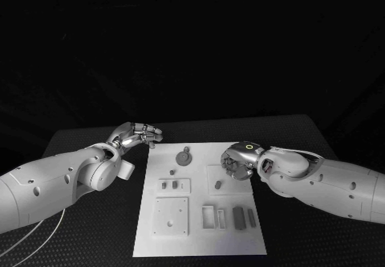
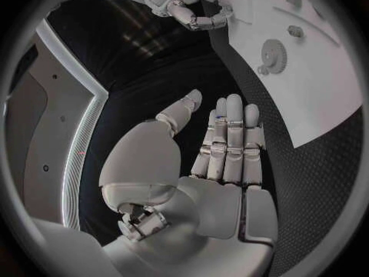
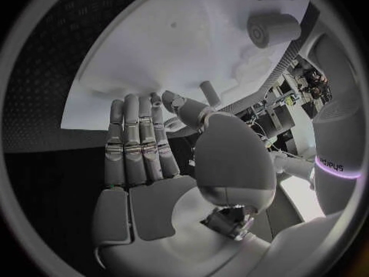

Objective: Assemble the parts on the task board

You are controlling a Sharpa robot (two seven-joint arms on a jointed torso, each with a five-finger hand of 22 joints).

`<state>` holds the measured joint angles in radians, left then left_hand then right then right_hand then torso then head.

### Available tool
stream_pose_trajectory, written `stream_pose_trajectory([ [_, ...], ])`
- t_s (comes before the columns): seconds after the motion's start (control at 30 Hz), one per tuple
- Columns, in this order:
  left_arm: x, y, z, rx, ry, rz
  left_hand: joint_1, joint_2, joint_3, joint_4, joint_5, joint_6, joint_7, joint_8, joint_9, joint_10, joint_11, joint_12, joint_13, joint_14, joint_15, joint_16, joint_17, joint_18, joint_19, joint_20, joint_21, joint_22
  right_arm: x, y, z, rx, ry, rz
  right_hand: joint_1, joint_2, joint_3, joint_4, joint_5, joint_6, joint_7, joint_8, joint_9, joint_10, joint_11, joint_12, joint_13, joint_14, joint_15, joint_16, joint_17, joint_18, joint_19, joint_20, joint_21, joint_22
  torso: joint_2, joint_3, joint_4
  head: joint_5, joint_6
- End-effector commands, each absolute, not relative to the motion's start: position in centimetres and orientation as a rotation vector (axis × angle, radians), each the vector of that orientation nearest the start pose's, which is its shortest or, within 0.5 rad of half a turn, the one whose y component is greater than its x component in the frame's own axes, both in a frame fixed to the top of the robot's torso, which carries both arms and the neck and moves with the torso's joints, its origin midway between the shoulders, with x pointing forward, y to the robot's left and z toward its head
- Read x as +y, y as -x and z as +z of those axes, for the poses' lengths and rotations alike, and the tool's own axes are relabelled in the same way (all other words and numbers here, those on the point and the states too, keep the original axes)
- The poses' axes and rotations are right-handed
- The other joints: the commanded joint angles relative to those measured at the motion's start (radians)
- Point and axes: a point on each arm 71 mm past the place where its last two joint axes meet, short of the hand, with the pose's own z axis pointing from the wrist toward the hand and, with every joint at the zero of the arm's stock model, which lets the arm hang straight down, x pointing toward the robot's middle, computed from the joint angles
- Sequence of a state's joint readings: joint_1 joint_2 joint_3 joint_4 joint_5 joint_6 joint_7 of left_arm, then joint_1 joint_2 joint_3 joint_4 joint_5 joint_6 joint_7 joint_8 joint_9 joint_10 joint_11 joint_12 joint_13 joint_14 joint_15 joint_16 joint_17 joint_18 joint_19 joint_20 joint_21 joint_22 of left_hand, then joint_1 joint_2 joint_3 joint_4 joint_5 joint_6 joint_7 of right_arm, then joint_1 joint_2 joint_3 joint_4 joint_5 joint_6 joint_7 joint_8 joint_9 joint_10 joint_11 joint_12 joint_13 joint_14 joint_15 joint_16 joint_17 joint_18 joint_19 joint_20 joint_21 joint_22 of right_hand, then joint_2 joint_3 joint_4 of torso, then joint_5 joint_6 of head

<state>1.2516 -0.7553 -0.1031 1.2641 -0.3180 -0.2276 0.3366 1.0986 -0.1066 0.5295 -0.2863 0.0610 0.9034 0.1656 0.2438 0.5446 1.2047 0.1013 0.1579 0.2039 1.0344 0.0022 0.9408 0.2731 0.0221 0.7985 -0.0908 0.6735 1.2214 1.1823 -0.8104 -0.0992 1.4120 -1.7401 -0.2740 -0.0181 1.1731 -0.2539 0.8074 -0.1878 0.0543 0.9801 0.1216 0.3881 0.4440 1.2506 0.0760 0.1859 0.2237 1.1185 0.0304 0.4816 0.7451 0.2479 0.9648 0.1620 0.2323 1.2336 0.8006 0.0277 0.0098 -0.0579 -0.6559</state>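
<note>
The white task board (image 1: 201, 239) lies in the middle of the black table. On it a grey gear (image 1: 184, 158) lies near the far edge, and small grey parts (image 1: 238, 217) lie beside empty white trays near the front. My left hand (image 1: 136, 134) hovers beside the board's far left corner, fingers straight and side by side (image 2: 227, 148), holding nothing. My right hand (image 1: 239, 161) hangs over the board's far right part, palm facing the board, fingers stretched out (image 3: 138, 141) with nothing in them. The gear (image 2: 273, 55) and my right hand (image 2: 184, 9) also appear in the left wrist view.
A square white plate (image 1: 171, 216) and a small block with two holes (image 1: 172, 185) sit on the board's left half. A short grey cylinder (image 3: 273, 29) stands on the board ahead of my right hand. Black table (image 1: 305, 133) surrounds the board.
</note>
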Motion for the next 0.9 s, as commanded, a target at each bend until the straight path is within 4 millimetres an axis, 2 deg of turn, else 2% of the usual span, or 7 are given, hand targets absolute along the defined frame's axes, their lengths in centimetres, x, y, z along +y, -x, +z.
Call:
stream_pose_trajectory([
  [0.03,23.37,-53.27,-18.77,1.561,0.774,-1.338,-0.009,0.005,-0.006,0.002,-0.002,-0.009,-0.001,0.001,0.0,-0.006,0.001,-0.007,-0.002,0.005,0.0,-0.006,0.001,0.005,0.001,-0.006,-0.006,-0.001,-20.47,-48.3,-23.22,1.692,0.577,0.441,0.013,-0.001,0.011,-0.002,-0.006,0.009,-0.003,0.006,0.003,0.012,-0.001,0.004,0.005,0.012,-0.001,0.006,0.007,0.014,0.01,-0.003,0.006,0.004,0.0,0.001,0.0002,0.0,-0.003],
  [0.27,23.4,-53.26,-18.78,1.562,0.776,-1.336,-0.009,0.004,-0.007,0.001,-0.002,-0.011,-0.001,0.001,-0.001,-0.008,0.001,-0.008,-0.002,0.006,0.0,-0.008,0.002,0.005,0.002,-0.006,-0.007,-0.001,-20.43,-48.18,-23.43,1.674,0.617,0.39,0.023,0.002,0.028,-0.008,-0.006,0.023,-0.008,0.012,0.008,0.023,-0.007,0.008,0.017,0.022,-0.006,0.011,0.021,0.014,0.023,-0.009,0.015,0.015,0.0,0.001,-0.0005,-0.001,-0.006],
  [0.4,23.4,-53.27,-18.8,1.564,0.777,-1.334,-0.008,0.005,-0.007,0.001,-0.002,-0.011,0.0,0.001,-0.001,-0.009,0.001,-0.008,-0.002,0.007,0.0,-0.008,0.003,0.005,0.002,-0.006,-0.008,-0.001,-20.36,-48.1,-23.49,1.666,0.641,0.362,0.042,0.017,0.051,-0.02,-0.005,0.038,-0.014,0.018,0.011,0.038,-0.015,0.014,0.029,0.036,-0.012,0.016,0.032,0.014,0.037,-0.015,0.024,0.024,-0.001,0.0007,-0.0004,-0.002,-0.008],
  [0.9,23.46,-53.28,-18.8,1.561,0.779,-1.329,-0.007,0.005,-0.008,0.001,-0.002,-0.012,0.0,0.001,-0.001,-0.01,0.002,-0.009,-0.003,0.008,0.0,-0.01,0.004,0.005,0.003,-0.006,-0.009,-0.001,-20.08,-47.9,-23.26,1.629,0.653,0.337,0.035,0.012,0.097,-0.021,-0.005,0.07,-0.026,0.026,0.022,0.064,-0.029,0.025,0.07,0.068,-0.026,0.017,0.065,0.014,0.069,-0.028,0.043,0.046,-0.001,0.0,0.0001,-0.004,-0.011],
])
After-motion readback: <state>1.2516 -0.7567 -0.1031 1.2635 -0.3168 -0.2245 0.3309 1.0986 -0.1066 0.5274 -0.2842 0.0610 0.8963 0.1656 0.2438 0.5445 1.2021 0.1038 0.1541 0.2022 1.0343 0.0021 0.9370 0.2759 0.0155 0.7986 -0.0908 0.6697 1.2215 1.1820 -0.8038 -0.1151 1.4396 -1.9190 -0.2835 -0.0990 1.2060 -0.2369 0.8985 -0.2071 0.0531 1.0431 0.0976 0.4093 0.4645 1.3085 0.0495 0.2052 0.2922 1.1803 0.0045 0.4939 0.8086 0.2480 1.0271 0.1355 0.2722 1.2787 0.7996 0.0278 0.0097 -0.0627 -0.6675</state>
